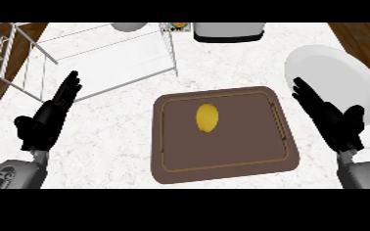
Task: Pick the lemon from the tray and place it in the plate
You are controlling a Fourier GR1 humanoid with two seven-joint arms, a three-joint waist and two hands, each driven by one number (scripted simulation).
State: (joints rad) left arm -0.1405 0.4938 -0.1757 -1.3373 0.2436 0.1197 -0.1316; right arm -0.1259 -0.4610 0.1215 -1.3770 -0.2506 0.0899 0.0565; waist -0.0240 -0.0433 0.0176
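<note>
A yellow lemon (207, 117) lies upright in the middle of a dark brown tray (253, 149) at the centre of the counter. A white plate (325, 68) sits at the right edge, beyond the tray's upper right corner. My right hand (334, 120) is open with straight fingers, to the right of the tray and partly in front of the plate's lower rim. At the left side my left hand (47, 117) stands open, fingers pointing up, well apart from the tray. Neither hand touches the lemon.
A wire dish rack (101, 54) fills the upper left of the marble counter. A grey and black appliance (227, 32) stands at the back, with a small box (177, 27) and a grey round object (130, 27) beside it.
</note>
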